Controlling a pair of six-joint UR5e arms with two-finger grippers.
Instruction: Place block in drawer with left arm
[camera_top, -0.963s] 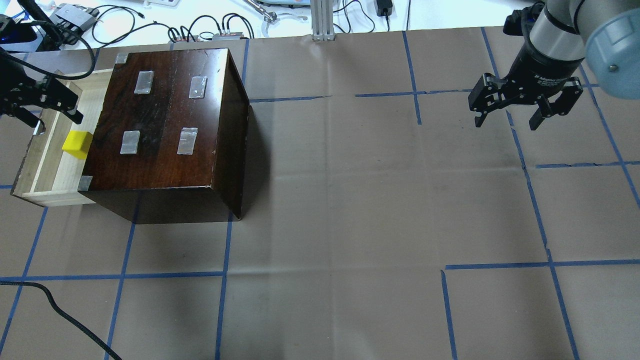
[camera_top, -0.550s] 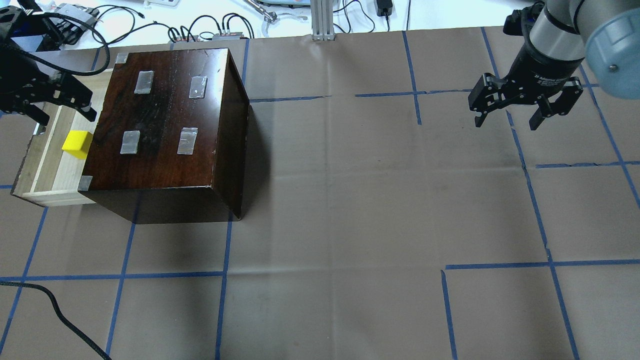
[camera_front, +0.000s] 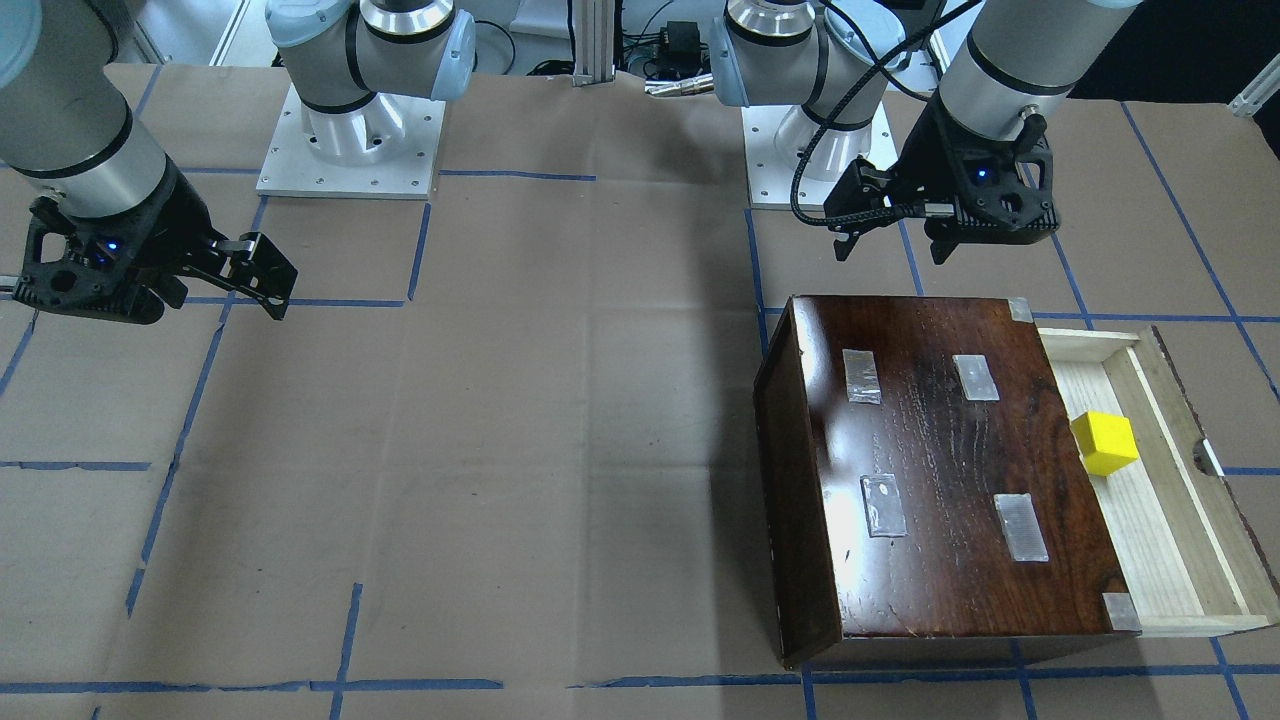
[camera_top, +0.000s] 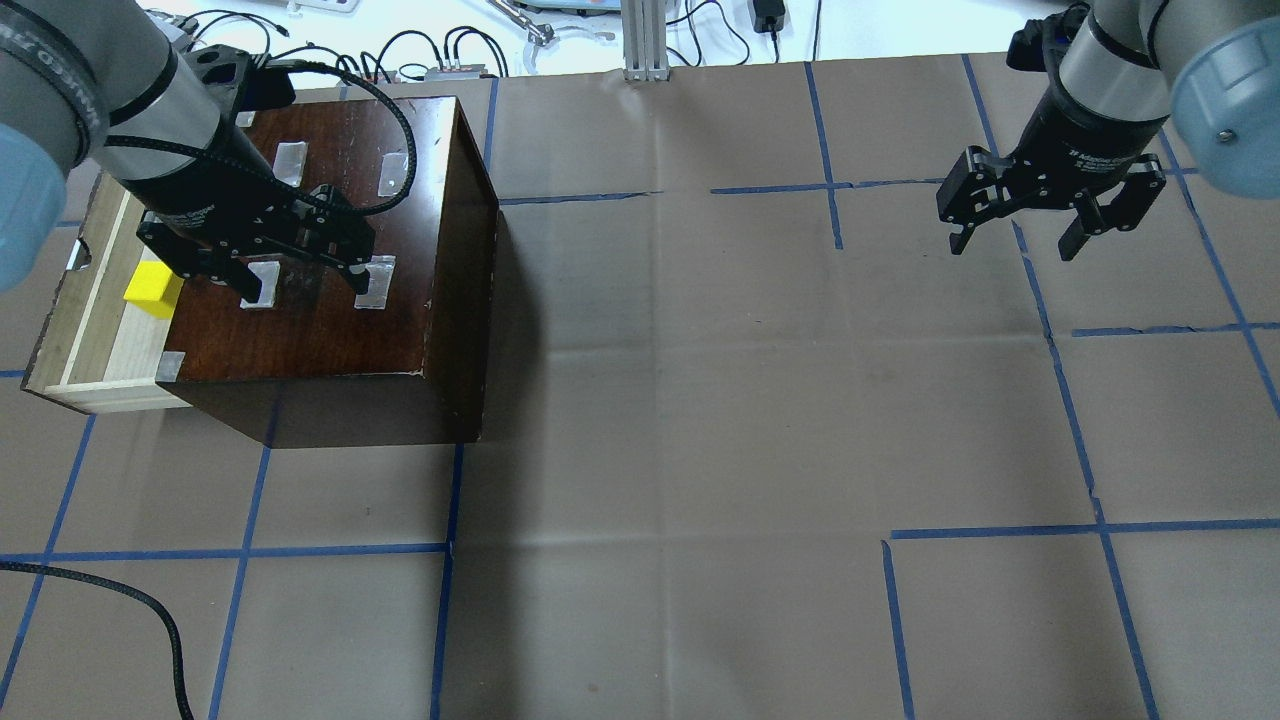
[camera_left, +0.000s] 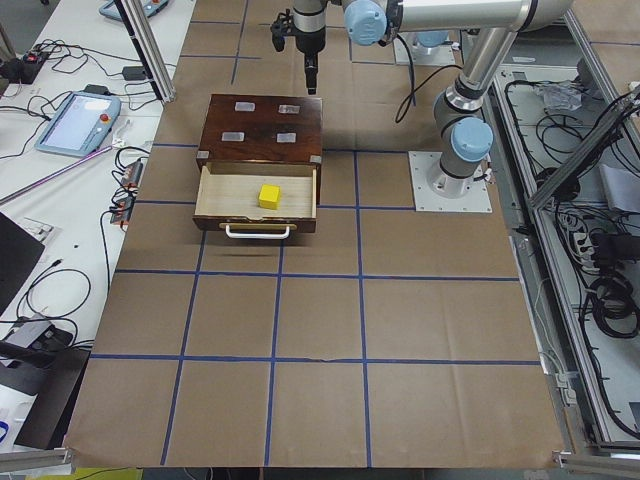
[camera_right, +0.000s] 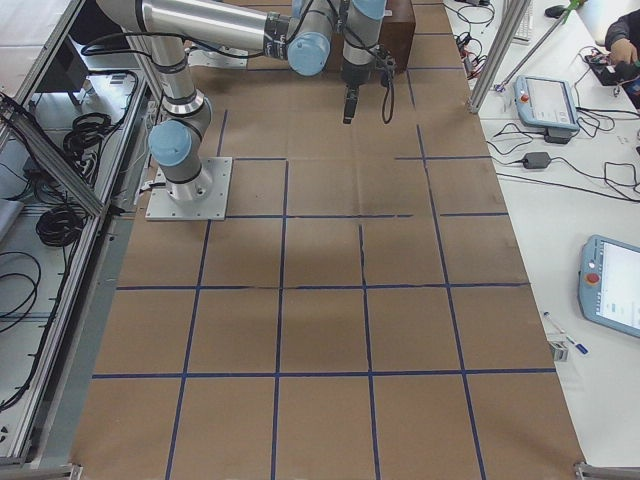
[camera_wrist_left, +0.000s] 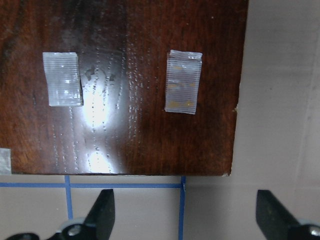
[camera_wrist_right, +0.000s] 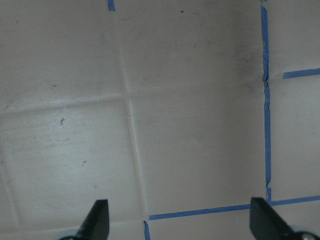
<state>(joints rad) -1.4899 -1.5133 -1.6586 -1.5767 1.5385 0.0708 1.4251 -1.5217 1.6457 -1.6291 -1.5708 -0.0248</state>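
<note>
The yellow block (camera_top: 152, 288) lies on the floor of the open drawer (camera_top: 100, 335), close to the dark wooden box (camera_top: 330, 330). It also shows in the front view (camera_front: 1104, 442) and the left side view (camera_left: 268, 195). My left gripper (camera_top: 305, 288) is open and empty above the box top, to the right of the block. The left wrist view shows the box top (camera_wrist_left: 125, 135) with tape patches beyond my spread fingertips (camera_wrist_left: 102, 212). My right gripper (camera_top: 1015, 240) is open and empty far to the right, above the bare table paper.
The drawer (camera_front: 1160, 520) sticks out on the box's left side with a metal handle (camera_left: 258, 232). A black cable (camera_top: 120, 600) lies at the table's front left. Cables and devices lie beyond the far edge. Blue tape lines grid the brown paper.
My left gripper has moved right, from over the drawer's far end to over the box top. The block has stayed in the drawer. The right arm has not moved.
</note>
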